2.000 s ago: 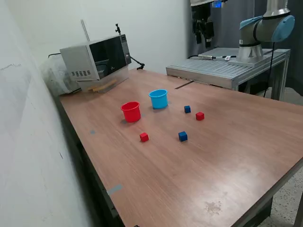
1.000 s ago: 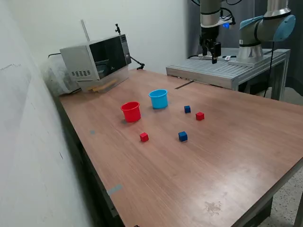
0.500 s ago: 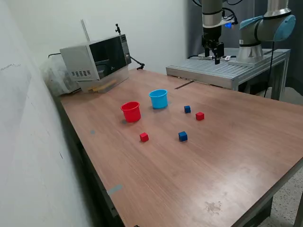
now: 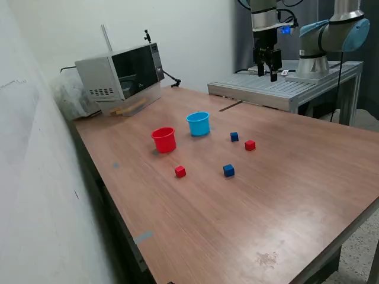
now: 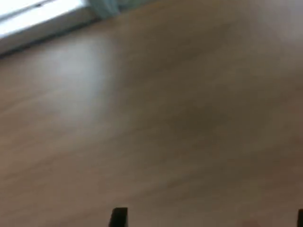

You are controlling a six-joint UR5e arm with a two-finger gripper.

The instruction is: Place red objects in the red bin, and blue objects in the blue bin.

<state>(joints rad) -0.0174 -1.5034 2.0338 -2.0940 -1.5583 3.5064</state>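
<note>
Nearest the exterior camera, a red cube (image 4: pixel 180 171) and a blue cube (image 4: pixel 228 170) are sitting apart on the table (image 4: pixel 284 195). Behind them, a second blue cube (image 4: pixel 234 136) and second red cube (image 4: pixel 250 145) are lying just beside each other. Farther back, the red cup (image 4: pixel 164 140) and blue cup (image 4: pixel 199 123) are standing upright, near each other, with no cube showing inside. Farthest, the gripper (image 4: pixel 267 69) is hanging high over the table's back edge, fingers spread, holding nothing; the wrist view is showing blurred wood and a bright edge at top left. Judged step: approach, nothing sorted yet. Next move is calling for descending over one cube and centring the fingers around it.
</note>
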